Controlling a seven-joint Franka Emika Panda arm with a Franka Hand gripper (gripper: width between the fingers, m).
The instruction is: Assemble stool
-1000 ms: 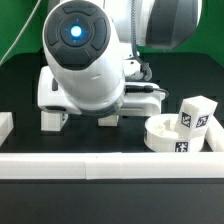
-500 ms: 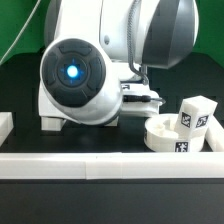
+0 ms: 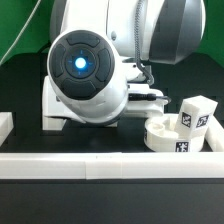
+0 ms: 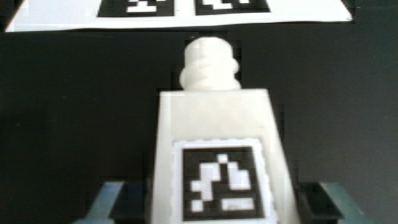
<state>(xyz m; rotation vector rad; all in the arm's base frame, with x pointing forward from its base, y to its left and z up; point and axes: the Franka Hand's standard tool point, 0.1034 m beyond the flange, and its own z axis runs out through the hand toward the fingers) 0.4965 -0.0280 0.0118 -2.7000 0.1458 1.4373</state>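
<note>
In the wrist view a white stool leg (image 4: 217, 140) lies on the black table, its tag face up and its knobbed peg end pointing at the marker board (image 4: 178, 15). My gripper (image 4: 221, 208) straddles the leg's tagged end. Both blue fingers (image 4: 118, 200) are closed on its sides, so it is gripped. In the exterior view the arm's big joint (image 3: 85, 70) hides the gripper and that leg. The round white seat (image 3: 172, 138) sits at the exterior view's right, with another tagged leg (image 3: 197, 112) standing upright on it.
A long white rail (image 3: 110, 166) runs along the front of the table. A short white rail end (image 3: 5, 125) shows at the exterior view's left. A cable hangs at the back left.
The arm's joint swung down in the exterior view and then a little back up and to the right. The seat and the upright leg have not moved.
</note>
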